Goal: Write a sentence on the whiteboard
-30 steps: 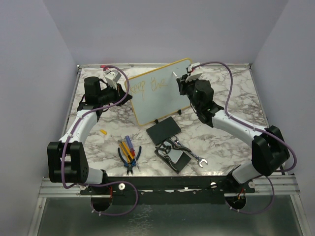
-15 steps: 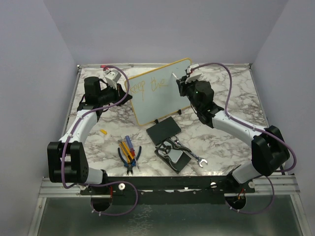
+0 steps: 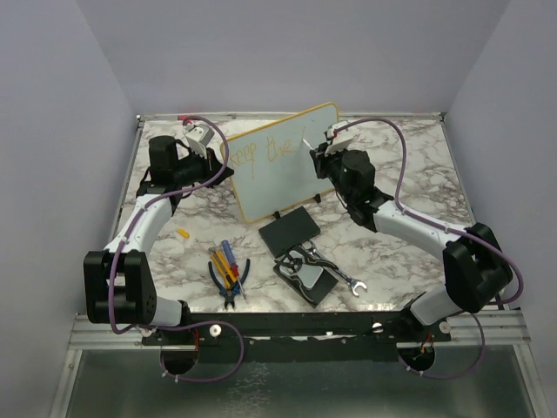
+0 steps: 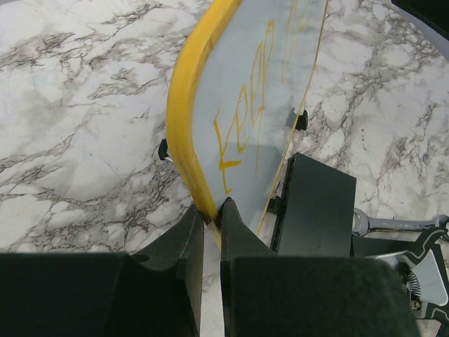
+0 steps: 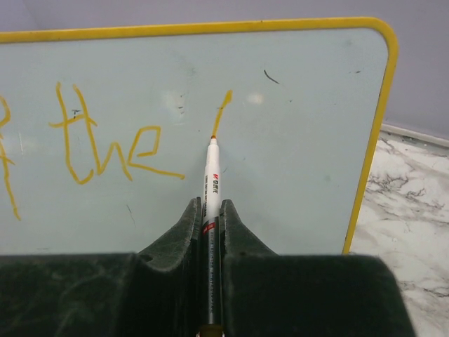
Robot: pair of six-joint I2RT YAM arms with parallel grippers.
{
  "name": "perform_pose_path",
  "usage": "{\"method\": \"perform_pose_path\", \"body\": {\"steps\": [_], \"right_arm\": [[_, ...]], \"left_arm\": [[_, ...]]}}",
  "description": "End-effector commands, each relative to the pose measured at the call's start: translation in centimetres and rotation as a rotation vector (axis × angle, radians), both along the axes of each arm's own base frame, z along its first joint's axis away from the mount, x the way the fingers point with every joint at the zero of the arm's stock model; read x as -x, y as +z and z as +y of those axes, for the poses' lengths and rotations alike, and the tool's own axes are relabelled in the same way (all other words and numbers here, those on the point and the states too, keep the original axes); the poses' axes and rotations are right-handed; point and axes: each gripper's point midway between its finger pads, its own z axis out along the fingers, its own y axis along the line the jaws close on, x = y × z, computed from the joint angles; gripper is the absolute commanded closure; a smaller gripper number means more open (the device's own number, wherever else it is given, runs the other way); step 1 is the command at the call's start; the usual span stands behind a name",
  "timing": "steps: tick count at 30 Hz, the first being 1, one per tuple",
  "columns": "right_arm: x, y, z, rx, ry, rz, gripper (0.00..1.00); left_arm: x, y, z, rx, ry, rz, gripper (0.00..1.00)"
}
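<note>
The whiteboard [image 3: 278, 170] stands tilted on the marble table, its yellow frame and black feet showing. It bears yellow-orange writing reading "keep the" [image 3: 265, 148], seen as "the" [image 5: 105, 151] in the right wrist view. My left gripper [image 4: 210, 214] is shut on the whiteboard's yellow left edge [image 4: 186, 105]. My right gripper [image 5: 210, 210] is shut on a white marker [image 5: 212, 175]. The marker tip touches the board at the lower end of a short fresh stroke [image 5: 222, 112] right of "the". My right gripper [image 3: 320, 150] is at the board's right part in the top view.
A flat black pad [image 3: 288, 230] lies in front of the board. A second black pad with a tool on it [image 3: 306, 275] and a wrench [image 3: 344, 277] lie nearer. Pliers and screwdrivers [image 3: 228, 272] lie front left. A small orange cap [image 3: 183, 233] lies to the left.
My right gripper has moved slightly left and down along the board with the marker, leaving a short new stroke. The left arm has not moved.
</note>
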Motion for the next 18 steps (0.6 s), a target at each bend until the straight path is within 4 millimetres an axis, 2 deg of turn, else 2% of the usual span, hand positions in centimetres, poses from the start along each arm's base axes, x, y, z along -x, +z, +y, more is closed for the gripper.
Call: {"method": "perform_pose_path", "body": {"steps": [1, 8, 12, 15, 18], "right_arm": [[0.8, -4.0, -0.7, 0.032, -0.03, 0.108, 0.99], [1.5, -6.3, -1.3, 0.035, -0.049, 0.162, 0.99], [1.8, -6.9, -1.3, 0.035, -0.049, 0.175, 0.99], [1.8, -6.4, -1.3, 0.031, -0.048, 0.166, 0.99], [2.2, -5.1, -1.2, 0.015, -0.034, 0.141, 0.99]], "left_arm": [[1.1, -2.2, -0.3, -0.04, -0.02, 0.066, 1.0], [1.1, -2.2, -0.3, -0.04, -0.02, 0.065, 1.0], [1.1, -2.2, -0.3, -0.04, -0.02, 0.066, 1.0], [1.1, -2.2, -0.3, -0.04, -0.02, 0.065, 1.0], [1.2, -2.2, -0.3, -0.039, -0.02, 0.067, 1.0]]}}
